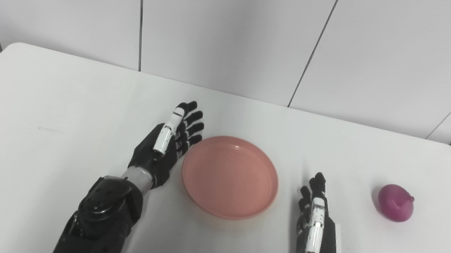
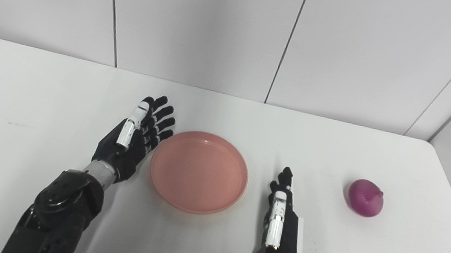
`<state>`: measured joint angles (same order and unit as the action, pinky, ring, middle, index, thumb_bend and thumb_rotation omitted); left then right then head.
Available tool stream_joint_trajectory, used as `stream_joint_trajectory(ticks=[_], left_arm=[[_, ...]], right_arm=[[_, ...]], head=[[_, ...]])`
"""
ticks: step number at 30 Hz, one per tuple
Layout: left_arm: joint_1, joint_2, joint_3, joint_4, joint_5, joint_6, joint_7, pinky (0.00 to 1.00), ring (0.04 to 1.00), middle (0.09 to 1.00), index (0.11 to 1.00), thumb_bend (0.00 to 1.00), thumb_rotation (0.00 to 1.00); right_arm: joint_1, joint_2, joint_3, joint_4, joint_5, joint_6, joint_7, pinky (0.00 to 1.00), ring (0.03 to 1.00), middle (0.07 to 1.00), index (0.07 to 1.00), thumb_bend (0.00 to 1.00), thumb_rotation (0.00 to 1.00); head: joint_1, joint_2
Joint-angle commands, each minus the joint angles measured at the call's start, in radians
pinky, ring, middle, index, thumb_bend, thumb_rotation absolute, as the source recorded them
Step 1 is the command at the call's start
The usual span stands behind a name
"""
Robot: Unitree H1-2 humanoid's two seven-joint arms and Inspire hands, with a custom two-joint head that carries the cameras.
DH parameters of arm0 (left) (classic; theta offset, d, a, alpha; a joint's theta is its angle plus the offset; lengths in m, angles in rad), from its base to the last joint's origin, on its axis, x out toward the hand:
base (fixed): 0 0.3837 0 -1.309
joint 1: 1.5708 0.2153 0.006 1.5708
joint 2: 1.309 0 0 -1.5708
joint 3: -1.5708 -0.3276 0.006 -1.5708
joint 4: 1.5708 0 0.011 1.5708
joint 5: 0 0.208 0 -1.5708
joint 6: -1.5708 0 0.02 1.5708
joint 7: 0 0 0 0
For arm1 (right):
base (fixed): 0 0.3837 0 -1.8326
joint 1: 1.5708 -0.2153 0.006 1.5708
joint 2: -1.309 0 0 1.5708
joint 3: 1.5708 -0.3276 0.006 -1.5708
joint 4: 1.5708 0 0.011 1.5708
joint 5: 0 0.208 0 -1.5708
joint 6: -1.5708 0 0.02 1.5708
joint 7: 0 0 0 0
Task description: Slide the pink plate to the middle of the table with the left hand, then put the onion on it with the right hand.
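Observation:
A pink plate (image 1: 229,176) lies flat near the middle of the white table (image 1: 47,113). My left hand (image 1: 167,141) is open, fingers straight, right beside the plate's left rim, holding nothing. A purple onion (image 1: 396,202) sits on the table at the right. My right hand (image 1: 316,223) is open, fingers straight, between the plate and the onion, apart from both. The same scene shows in the right eye view: the plate (image 2: 199,171), the onion (image 2: 365,198), the left hand (image 2: 134,136) and the right hand (image 2: 280,222).
The table's rounded far edge meets a white panelled wall (image 1: 234,26). The table's right edge lies just past the onion.

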<state>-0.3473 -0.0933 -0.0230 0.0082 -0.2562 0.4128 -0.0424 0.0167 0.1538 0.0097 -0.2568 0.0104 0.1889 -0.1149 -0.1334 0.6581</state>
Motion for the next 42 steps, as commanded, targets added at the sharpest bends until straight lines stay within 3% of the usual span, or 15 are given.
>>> stream_joint_trajectory(ticks=[1, 11, 15, 23, 31, 42], left_arm=[[-0.026, -0.008, -0.007, -0.041, -0.005, -0.016, -0.022, 0.93, 0.947, 0.956, 0.945, 0.45, 1.00], [-0.022, -0.017, -0.012, -0.047, -0.007, -0.013, -0.023, 0.93, 0.951, 0.960, 0.949, 0.45, 1.00], [-0.019, -0.015, -0.012, -0.041, 0.008, -0.039, -0.022, 0.94, 0.955, 0.961, 0.951, 0.44, 1.00], [0.008, 0.027, -0.007, 0.000, 0.054, -0.153, -0.041, 0.97, 0.965, 0.967, 0.948, 0.47, 1.00], [0.042, 0.051, -0.005, -0.043, 0.061, -0.168, -0.039, 0.96, 0.963, 0.969, 0.951, 0.46, 1.00], [0.067, 0.051, -0.006, -0.046, 0.059, -0.171, -0.056, 0.95, 0.955, 0.964, 0.948, 0.45, 1.00]], right_arm=[[-0.023, 0.008, 0.008, 0.001, -0.004, -0.046, 0.004, 1.00, 0.988, 0.995, 0.995, 0.32, 1.00], [-0.026, 0.009, 0.006, 0.008, 0.001, -0.053, 0.000, 1.00, 0.986, 0.995, 0.995, 0.35, 1.00], [-0.027, 0.008, 0.003, 0.002, 0.002, -0.052, -0.001, 1.00, 0.981, 0.990, 0.990, 0.34, 1.00], [-0.042, 0.004, -0.004, 0.008, -0.049, -0.090, -0.036, 0.96, 0.940, 0.952, 0.947, 0.26, 1.00], [-0.057, -0.022, -0.012, -0.010, -0.061, -0.102, -0.033, 0.95, 0.946, 0.967, 0.964, 0.25, 1.00], [-0.082, -0.094, -0.005, -0.111, -0.195, 0.018, -0.026, 0.95, 0.955, 0.961, 0.942, 0.29, 1.00]], head=[[0.000, 0.000], [-0.011, 0.004], [-0.018, 0.010], [-0.026, 0.011], [-0.030, 0.014], [-0.047, 0.021]])
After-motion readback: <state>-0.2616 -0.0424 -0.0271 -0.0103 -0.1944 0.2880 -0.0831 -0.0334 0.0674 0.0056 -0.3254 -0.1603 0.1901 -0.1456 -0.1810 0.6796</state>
